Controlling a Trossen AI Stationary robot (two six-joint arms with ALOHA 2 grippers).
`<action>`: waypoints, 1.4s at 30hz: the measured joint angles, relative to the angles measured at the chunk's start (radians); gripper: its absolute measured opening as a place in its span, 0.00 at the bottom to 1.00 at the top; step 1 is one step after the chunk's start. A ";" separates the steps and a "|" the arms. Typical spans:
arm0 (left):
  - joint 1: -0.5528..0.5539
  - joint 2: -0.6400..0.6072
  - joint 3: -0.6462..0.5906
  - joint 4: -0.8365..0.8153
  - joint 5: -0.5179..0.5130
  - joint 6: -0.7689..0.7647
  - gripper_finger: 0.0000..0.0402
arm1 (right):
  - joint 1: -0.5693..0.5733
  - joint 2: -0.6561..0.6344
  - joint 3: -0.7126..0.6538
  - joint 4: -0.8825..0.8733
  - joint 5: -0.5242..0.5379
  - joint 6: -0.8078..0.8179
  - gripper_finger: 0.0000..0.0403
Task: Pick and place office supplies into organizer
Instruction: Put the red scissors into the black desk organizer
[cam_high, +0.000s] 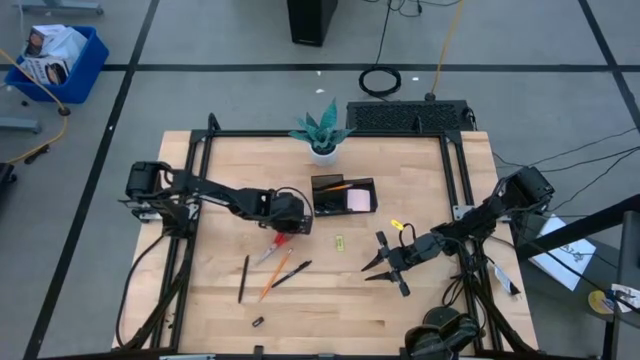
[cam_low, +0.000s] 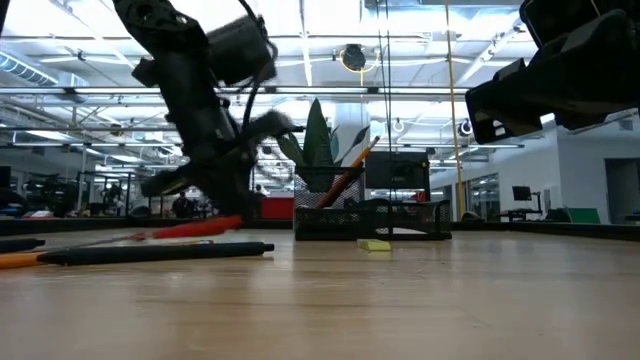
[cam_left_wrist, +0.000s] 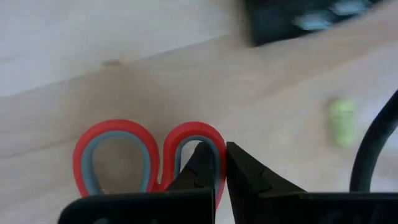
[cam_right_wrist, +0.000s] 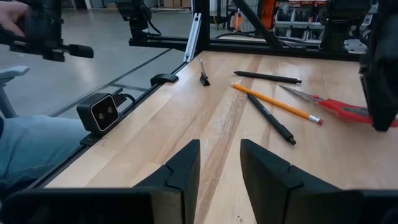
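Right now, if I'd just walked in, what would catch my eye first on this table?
Probably the red scissors: the left gripper has its fingers shut on one handle loop, near the table's middle. Behind them stands the black organizer with a pencil and a pink pad inside, and a teal plant at the far edge. The right gripper hangs open over bare wood on the right.

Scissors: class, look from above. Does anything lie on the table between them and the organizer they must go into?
Nothing visible does. The left gripper is shut on the red-handled scissors, and the organizer stands just beyond, with bare table between them.
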 joint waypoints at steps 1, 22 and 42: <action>-0.005 -0.001 0.001 0.027 0.000 0.000 0.02 | 0.000 0.000 0.000 -0.003 0.000 0.006 0.26; -0.116 -0.184 -0.002 0.263 -0.236 0.233 0.04 | 0.000 0.000 0.001 -0.029 0.000 0.032 0.25; -0.147 -0.290 0.002 0.607 -0.466 0.723 0.08 | 0.000 0.000 0.000 -0.009 0.003 0.030 0.25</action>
